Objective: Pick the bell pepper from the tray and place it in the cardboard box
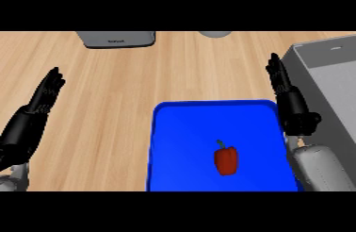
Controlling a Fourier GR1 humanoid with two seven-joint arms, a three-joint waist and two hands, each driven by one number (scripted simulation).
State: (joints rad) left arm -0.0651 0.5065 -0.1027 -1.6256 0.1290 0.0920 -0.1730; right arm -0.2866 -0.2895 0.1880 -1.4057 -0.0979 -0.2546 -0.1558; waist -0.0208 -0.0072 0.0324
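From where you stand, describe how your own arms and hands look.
Both hands are matte black, each with long slim fingers and a thumb: the left hand at the view's left, the right hand at its right. Each sits on a rounded, smooth light-grey forearm; the right forearm shows most. No cables, markings or sleeves are visible.

We count one red bell pepper (227,161), one blue rectangular tray (201,127), one grey open box (334,80), and two black hands, left (36,108) and right (288,96).
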